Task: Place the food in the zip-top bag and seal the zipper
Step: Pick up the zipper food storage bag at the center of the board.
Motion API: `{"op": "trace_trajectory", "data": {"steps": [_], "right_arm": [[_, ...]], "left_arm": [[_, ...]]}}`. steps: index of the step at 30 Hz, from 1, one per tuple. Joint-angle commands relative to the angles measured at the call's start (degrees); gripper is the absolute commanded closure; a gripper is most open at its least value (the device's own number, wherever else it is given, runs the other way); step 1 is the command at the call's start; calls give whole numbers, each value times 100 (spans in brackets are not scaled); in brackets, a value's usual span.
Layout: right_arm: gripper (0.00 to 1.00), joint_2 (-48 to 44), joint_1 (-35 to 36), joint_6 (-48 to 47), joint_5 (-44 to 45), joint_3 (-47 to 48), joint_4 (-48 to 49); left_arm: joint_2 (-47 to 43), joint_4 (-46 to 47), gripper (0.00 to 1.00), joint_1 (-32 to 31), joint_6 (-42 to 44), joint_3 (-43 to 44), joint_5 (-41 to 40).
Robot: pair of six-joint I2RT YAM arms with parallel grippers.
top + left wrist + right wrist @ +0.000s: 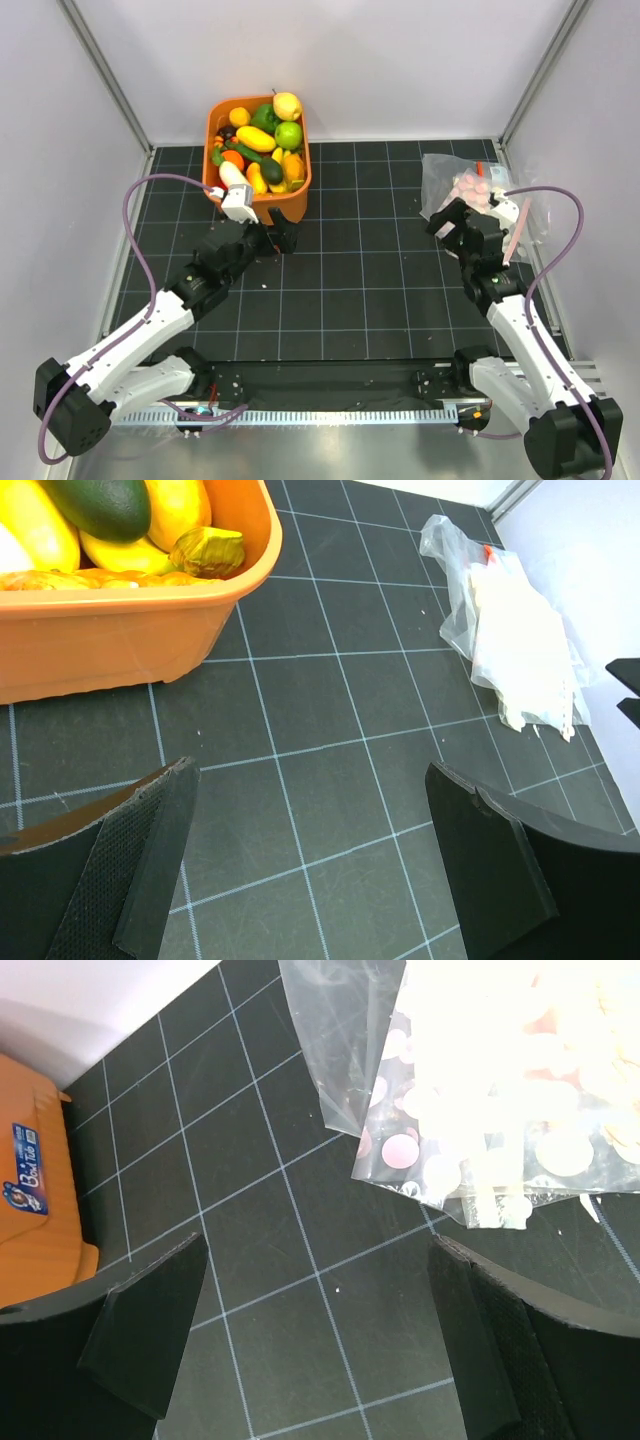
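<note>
Food filled the orange basket at upper centre. Left gripper and right gripper stood spread, empty.

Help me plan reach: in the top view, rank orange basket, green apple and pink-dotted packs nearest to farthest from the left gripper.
1. orange basket, just beyond left gripper.
2. green apple, basket's far right.
3. pink-dotted packs, far right side.
</note>
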Motion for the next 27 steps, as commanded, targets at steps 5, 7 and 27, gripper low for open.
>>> {"op": "trace_trajectory", "data": {"steps": [5,7,27], "right_arm": [[10,568,-5,-606,-157,291,619],[12,1224,-5,-782,-69,599,480],[28,5666,57,-1748,1117,3412,523]], "left_arm": [[-176,215,0,-2,96,46,71],[-176,215,0,-2,96,46,80],[-62,215,0,-2,-27,55,176]]}}
